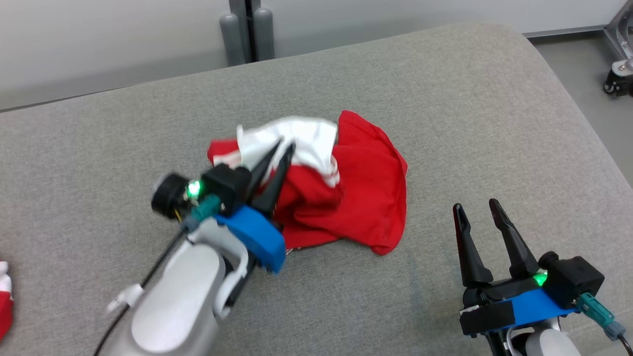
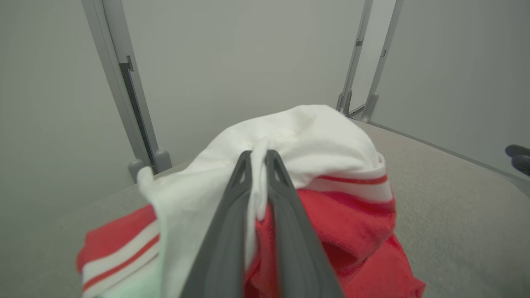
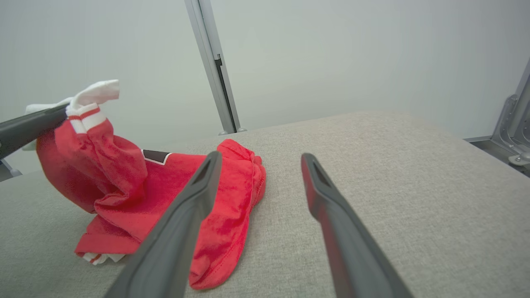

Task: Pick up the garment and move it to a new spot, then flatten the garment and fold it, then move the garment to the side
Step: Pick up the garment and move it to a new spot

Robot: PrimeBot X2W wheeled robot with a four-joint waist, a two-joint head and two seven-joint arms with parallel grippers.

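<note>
Left gripper [image 1: 286, 143] pinches garment [image 1: 356, 198]; right gripper [image 1: 475, 205] empty.
Head view: garment heaped mid-cushion [image 1: 445, 99], white part lifted. Left wrist view: white cloth nipped between near-closed jaws. Right wrist view: jaws spread wide, garment alongside.

Dark tapered jaws; blue wrist mount [image 1: 254, 240]; pale forearm [image 1: 178, 301].
</note>
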